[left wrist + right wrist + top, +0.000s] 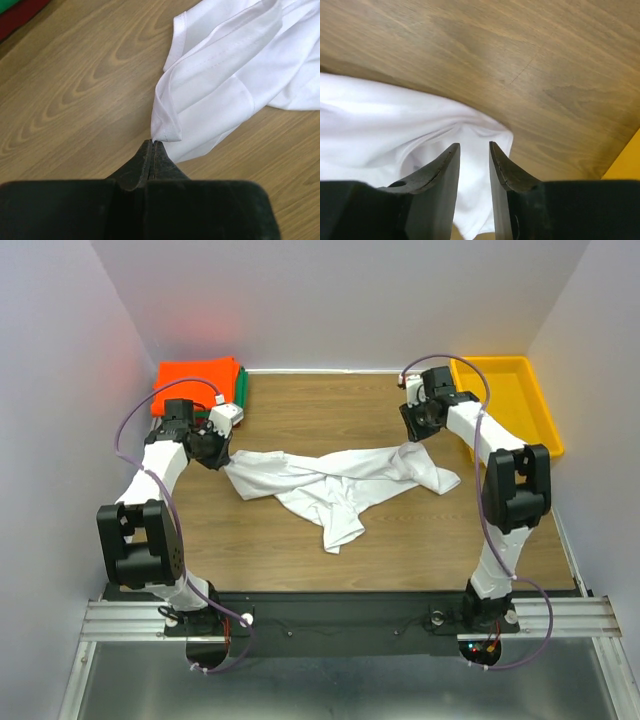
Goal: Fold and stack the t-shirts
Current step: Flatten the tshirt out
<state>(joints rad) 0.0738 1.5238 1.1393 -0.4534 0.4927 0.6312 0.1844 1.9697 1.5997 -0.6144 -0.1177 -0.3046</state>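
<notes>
Pale walls close in a brown wood-grain surface (270,560), and on it you have one job partly done and one hardly begun. At the far left corner sits the pile of folded shirts: a bright orange folded t-shirt (195,375) on top, a green folded t-shirt (240,382) showing at its right edge, and a dark red folded t-shirt (22,14) peeking out in the left wrist view. That part looks finished. What is left is the white cotton t-shirt (330,480), which lies crumpled and unfolded across the middle of the surface, strung out from left to right with a loose tail trailing toward the near edge. Your left fingers (146,155) are pressed together, and the hem corner at the shirt's left end meets their tips, so they seem to be pinching it. Your right fingers (447,165) stand a little apart over the bunched right end of the shirt, with cloth showing in the gap. No fold is caught between them. The yellow plastic tray (535,400) at the far right corner plays no part. By my reading you are at the spreading step: the white shirt has yet to be flattened, folded and carried onto the pile, so most of the work on this last garment is ahead of you.
</notes>
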